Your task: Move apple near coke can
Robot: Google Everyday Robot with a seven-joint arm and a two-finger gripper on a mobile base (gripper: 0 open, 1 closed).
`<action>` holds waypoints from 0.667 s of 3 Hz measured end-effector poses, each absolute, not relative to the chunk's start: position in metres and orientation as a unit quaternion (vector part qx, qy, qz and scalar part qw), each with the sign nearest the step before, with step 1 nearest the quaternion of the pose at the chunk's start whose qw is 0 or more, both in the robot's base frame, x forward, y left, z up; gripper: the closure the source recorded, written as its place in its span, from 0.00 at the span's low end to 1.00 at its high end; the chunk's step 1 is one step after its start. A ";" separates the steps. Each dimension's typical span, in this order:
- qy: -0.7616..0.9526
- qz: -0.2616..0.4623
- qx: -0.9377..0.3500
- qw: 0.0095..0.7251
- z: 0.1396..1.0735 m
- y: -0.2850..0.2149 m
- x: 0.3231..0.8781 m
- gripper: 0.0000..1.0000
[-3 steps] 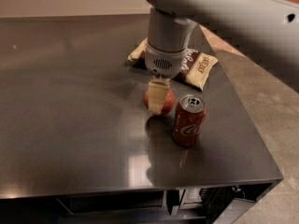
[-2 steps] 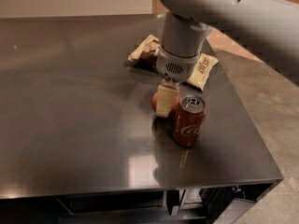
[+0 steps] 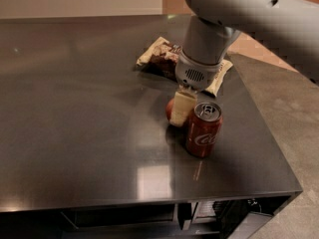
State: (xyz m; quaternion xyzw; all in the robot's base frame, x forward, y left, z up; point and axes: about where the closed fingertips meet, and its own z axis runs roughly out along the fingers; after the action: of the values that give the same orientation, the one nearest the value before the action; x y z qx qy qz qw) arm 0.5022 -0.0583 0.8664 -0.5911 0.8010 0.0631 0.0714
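Upright grey arm [image 3: 204, 49] over tool [image 3: 180, 108], just beside red aluminium coke can [image 3: 203, 129]; tool opening at small round red apple [image 3: 170, 108].

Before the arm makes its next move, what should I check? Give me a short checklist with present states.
1. The apple is close beside the coke can: ok.
2. The coke can is upright: ok.
3. The tool is down at the apple: ok.
4. The apple rests on the table: cannot tell.
5. The snack bag lies behind, apart from the coke can: ok.
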 end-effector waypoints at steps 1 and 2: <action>0.802 0.067 -0.589 0.070 0.865 -0.060 0.502 0.12; 0.801 0.068 -0.591 0.072 0.864 -0.058 0.503 0.00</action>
State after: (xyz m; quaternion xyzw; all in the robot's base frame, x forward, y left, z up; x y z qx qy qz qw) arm 0.5026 -0.0581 0.8640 -0.5906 0.8009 0.0679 0.0716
